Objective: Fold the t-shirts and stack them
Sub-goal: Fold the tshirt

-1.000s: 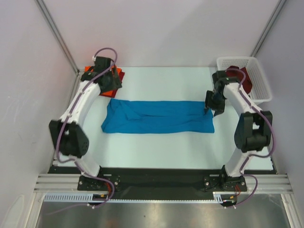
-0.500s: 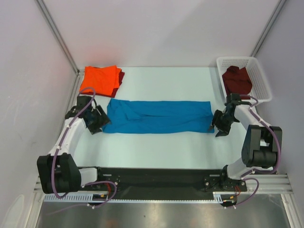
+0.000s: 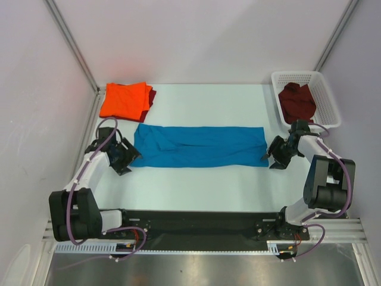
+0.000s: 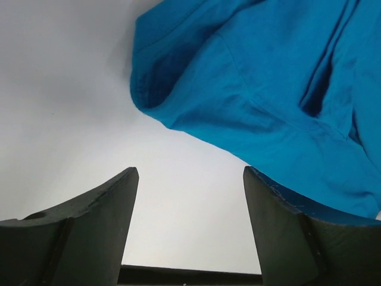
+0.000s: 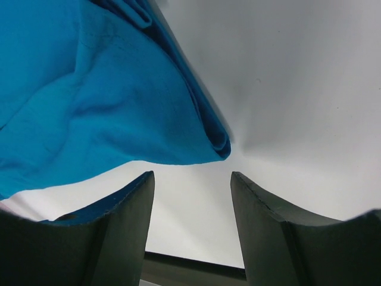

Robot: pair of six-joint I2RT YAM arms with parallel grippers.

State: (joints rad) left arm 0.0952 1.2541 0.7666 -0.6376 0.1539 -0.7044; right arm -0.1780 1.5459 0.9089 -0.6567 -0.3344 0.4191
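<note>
Shirts lie in three places on the white table (image 3: 196, 190). The blue t-shirt (image 3: 199, 146) is spread as a long band across the middle, running left to right between the two arms. The orange t-shirt (image 3: 124, 99) sits folded at the far left corner with dark red cloth (image 3: 152, 95) showing from under its right edge. A maroon t-shirt (image 3: 297, 101) is bundled in the white basket (image 3: 331, 114) at the far right.

The left gripper (image 3: 127, 157) is low over the table just beside the near left corner of the blue t-shirt. In its wrist view the left gripper (image 4: 190, 179) has its jaws spread wide with only bare table (image 4: 59, 89) between them. The rounded, folded end of the blue t-shirt (image 4: 268, 89) lies just ahead and to the right, its cloth running behind the right finger (image 4: 286, 232). Nothing is held.

The right gripper (image 3: 271, 156) sits just off the near right corner of the same shirt. In its wrist view the right gripper (image 5: 190, 179) also stands released, jaws apart over bare table (image 5: 297, 89). The doubled corner of the blue t-shirt (image 5: 89, 89) lies just ahead, filling the upper left, and its lower edge runs down to the top of the left finger (image 5: 101, 238). Whether cloth and finger touch there I cannot tell. No cloth sits between the jaws
</note>
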